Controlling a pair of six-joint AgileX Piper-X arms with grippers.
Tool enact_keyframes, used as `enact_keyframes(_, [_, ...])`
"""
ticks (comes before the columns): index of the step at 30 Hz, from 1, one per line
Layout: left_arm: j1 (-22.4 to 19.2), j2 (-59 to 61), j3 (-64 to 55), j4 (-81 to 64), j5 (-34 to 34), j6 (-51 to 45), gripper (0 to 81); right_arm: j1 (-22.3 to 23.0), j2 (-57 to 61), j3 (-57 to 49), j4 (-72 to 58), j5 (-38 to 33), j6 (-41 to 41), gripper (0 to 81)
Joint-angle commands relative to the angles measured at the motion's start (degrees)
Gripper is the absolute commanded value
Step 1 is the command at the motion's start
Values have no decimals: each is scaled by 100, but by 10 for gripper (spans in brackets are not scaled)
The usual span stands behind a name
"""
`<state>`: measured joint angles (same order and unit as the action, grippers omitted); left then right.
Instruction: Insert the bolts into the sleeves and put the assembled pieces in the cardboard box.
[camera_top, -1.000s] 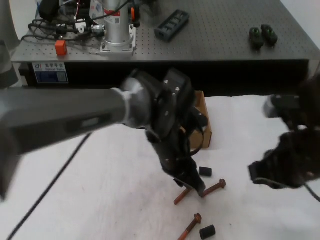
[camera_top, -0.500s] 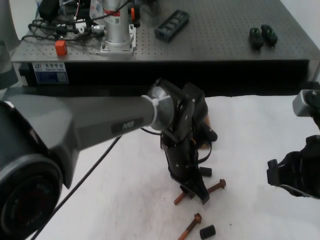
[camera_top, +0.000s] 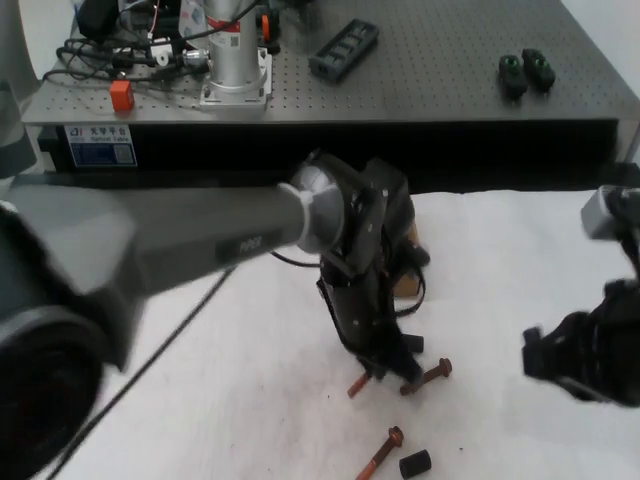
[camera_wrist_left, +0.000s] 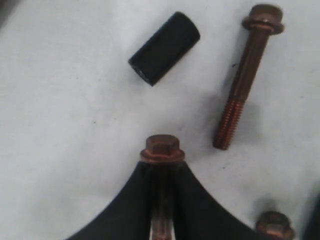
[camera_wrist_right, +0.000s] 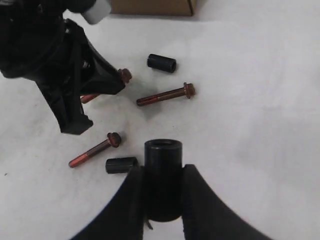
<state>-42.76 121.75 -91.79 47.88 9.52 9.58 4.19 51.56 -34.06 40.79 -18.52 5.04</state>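
High: left fingers (camera_top: 400, 368) low over white tabletop (camera_top: 250, 400), cardboard box (camera_top: 407, 284) just behind.
Left wrist: left fingers clamped on held bolt (camera_wrist_left: 162, 152); loose sleeve (camera_wrist_left: 164, 48) and loose bolt (camera_wrist_left: 247, 80) lie near.
Right wrist: right fingers (camera_wrist_right: 127, 205) clamped on held sleeve (camera_wrist_right: 163, 175).

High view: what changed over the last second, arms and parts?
Left gripper shifted slightly right, dipped, then rose a little. It is shut on a bolt, though the moment it closed can't be made out. Right gripper, holding a sleeve, pulled back toward the right edge. Loose bolts, loose sleeve and cardboard box stayed put.
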Motion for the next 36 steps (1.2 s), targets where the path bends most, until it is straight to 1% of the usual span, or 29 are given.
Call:
enact_keyframes(1, [368, -1361, 656, -1100, 578, -1222, 7, 48, -71, 209, -439, -748, 170, 1])
enact_keyframes(3, [566, -1990, 1412, -2121, 949, -1853, 7, 251, -70, 503, -1119, -1331, 501, 1])
enact_keyframes(5, [741, -2573, 2138, -3396, 1576, -2627, 7, 564, -70, 749, -1868, -1538, 806, 1])
enact_keyframes(7, [849, -3073, 2871, -4653, 2306, -3250, 7, 957, -70, 955, -2656, -1559, 1108, 1])
enact_keyframes(8, [868, -3253, 3172, -5208, 2565, -3524, 7, 1141, -43, 1040, -3075, -1559, 1252, 1])
enact_keyframes(10, [865, -3502, 3598, -5977, 2861, -3930, 7, 1404, 72, 1101, -3740, -1536, 1561, 1])
enact_keyframes(12, [865, -3632, 3865, -6447, 3041, -4225, 7, 1595, 253, 1099, -4244, -1407, 1794, 1])
enact_keyframes(16, [865, -3684, 4039, -6599, 3306, -4482, 7, 1711, 479, 1099, -4969, -1110, 1869, 1])
enact_keyframes(21, [865, -3684, 4052, -6602, 3488, -4672, 7, 1708, 544, 1099, -5177, -714, 2029, 1])
enact_keyframes(26, [865, -3684, 4052, -6602, 3499, -4703, 7, 1708, 544, 1099, -5274, -700, 2030, 1])
enact_keyframes(30, [865, -3684, 4052, -6602, 3692, -4703, 7, 1708, 549, 1099, -5333, -669, 2030, 1])
enact_keyframes(36, [865, -3684, 4052, -6681, 3787, -4791, 7, 1708, 611, 1099, -5844, -585, 2223, 1])
